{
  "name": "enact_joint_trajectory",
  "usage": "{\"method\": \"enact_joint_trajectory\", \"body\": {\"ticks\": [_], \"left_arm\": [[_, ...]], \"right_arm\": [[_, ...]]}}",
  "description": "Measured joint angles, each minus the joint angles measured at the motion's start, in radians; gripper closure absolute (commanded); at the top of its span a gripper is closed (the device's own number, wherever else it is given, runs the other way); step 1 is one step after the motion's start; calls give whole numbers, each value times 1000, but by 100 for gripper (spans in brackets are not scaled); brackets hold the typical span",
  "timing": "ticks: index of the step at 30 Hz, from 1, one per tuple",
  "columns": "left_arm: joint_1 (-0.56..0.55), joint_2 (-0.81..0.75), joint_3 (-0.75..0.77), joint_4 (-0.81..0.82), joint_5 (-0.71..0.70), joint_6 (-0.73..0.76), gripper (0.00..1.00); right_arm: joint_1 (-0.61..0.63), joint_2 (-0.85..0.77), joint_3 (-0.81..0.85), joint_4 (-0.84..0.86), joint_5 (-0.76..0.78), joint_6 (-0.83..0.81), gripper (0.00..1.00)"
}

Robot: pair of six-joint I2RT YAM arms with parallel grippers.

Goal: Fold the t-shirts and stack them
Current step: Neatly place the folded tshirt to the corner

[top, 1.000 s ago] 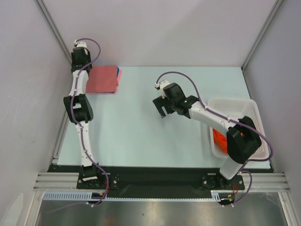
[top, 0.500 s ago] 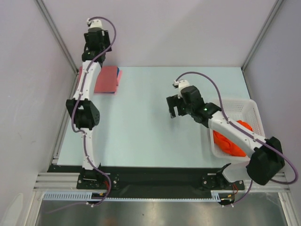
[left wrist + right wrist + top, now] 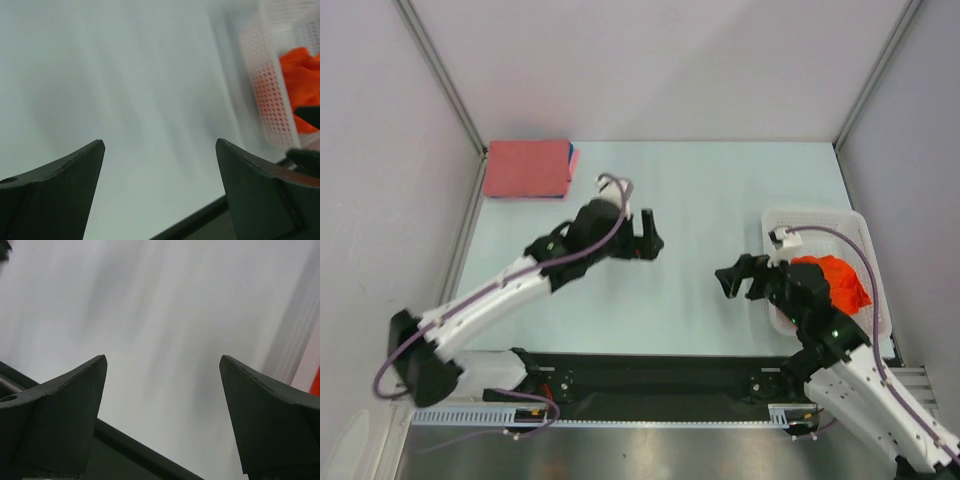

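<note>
A folded stack of t-shirts (image 3: 527,168) lies at the far left corner of the table, dusty salmon-red on top, with teal-blue and pink edges (image 3: 572,163) showing on its right side. A crumpled orange-red t-shirt (image 3: 832,280) sits in the white lattice basket (image 3: 818,215); the left wrist view also shows this shirt (image 3: 298,70) and the basket (image 3: 265,100). My left gripper (image 3: 652,238) hangs over mid-table, open and empty (image 3: 160,141). My right gripper (image 3: 732,278) is just left of the basket, open and empty (image 3: 163,356).
The basket stands at the right edge of the pale table (image 3: 700,190). Grey walls close off the left, back and right sides. A black rail (image 3: 650,370) runs along the near edge, and it shows in both wrist views.
My left arm has swung from the stack at the far left to mid-table, its jaws opening wider. My right arm has drawn back from mid-table to the basket's near left side.
</note>
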Motion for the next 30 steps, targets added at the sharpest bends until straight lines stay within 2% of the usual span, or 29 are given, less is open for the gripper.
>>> {"method": "enact_joint_trajectory", "body": {"ticks": [5,8,10,21,24,30], "left_arm": [[-158,-475,-434,169,-84,-135,0],[-199,-793,-657,229,-137,-220,0],[-200,-953,-746,240,-168,-271,0],[-202,-1329,-1101,311,-179,-479,0],[-202,-1349,-1165,313,-166,-528,0],[-203,-1352,-1172,364,-127,-568,0]], "right_arm": [[0,-249,-126,-14,-27,103,0],[7,-356,-183,-19,-46,156,0],[18,-415,-206,-43,-37,200,0],[37,-527,-278,-158,108,391,0],[49,-547,-289,-170,140,419,0],[67,-561,-307,-140,175,449,0]]}}
